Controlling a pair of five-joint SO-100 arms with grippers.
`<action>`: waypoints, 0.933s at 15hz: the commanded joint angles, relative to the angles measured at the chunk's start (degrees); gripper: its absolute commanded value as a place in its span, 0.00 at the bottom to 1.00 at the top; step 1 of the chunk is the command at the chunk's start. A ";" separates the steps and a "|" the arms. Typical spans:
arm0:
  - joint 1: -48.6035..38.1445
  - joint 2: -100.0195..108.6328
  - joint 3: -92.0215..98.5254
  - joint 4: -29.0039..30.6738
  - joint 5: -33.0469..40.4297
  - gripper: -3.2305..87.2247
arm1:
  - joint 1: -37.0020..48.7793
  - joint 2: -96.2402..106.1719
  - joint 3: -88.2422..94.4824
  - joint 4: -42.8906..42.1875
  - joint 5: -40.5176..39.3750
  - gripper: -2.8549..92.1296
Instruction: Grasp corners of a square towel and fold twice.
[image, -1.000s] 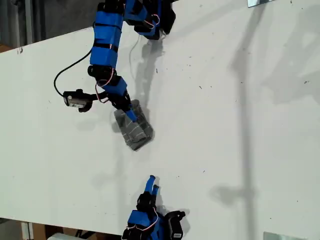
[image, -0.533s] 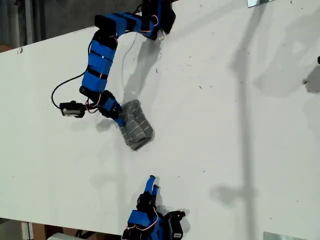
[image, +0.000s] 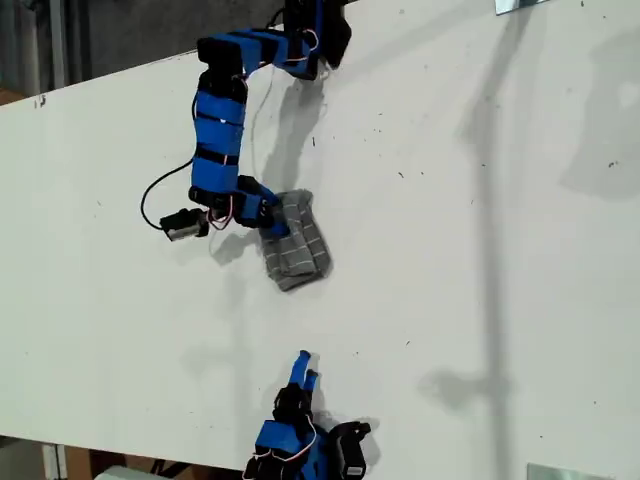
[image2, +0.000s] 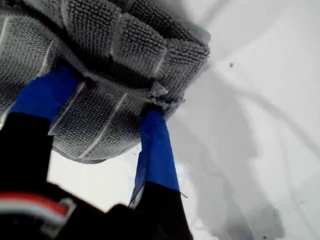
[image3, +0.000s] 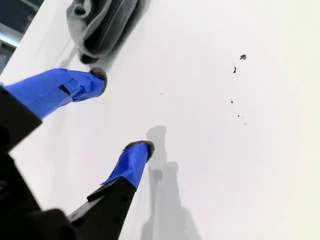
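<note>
On the white table (image: 480, 300), folded towel (image: 297, 248) pushed.
My first gripper (image2: 107, 100) pushes its edge; my second gripper (image3: 122, 112) hangs agape, empty.

Surface (image: 480, 250) bare from 12 round to 6 o'clock of the towel (image: 295, 245) in ext. view, free passage there. Blocked at 9–11: arm w/ my first tool (image: 268, 222) on towel edge. My second tool (image: 302, 365) sits at 6, well apart.

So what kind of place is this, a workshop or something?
Probably a robotics test bench or lab: a bare white table with scuff marks, two small blue arms mounted at opposite edges, and one grey towel to practise on.
</note>
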 joint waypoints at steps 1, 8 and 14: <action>-0.44 0.44 0.26 -0.97 -1.32 0.30 | -6.42 9.23 2.46 0.88 3.78 0.34; -0.26 0.44 0.35 -1.05 -1.41 0.30 | -17.14 17.49 1.93 3.69 10.37 0.34; -0.18 0.44 0.35 -1.05 -1.58 0.30 | -23.20 9.23 9.84 -5.98 16.26 0.34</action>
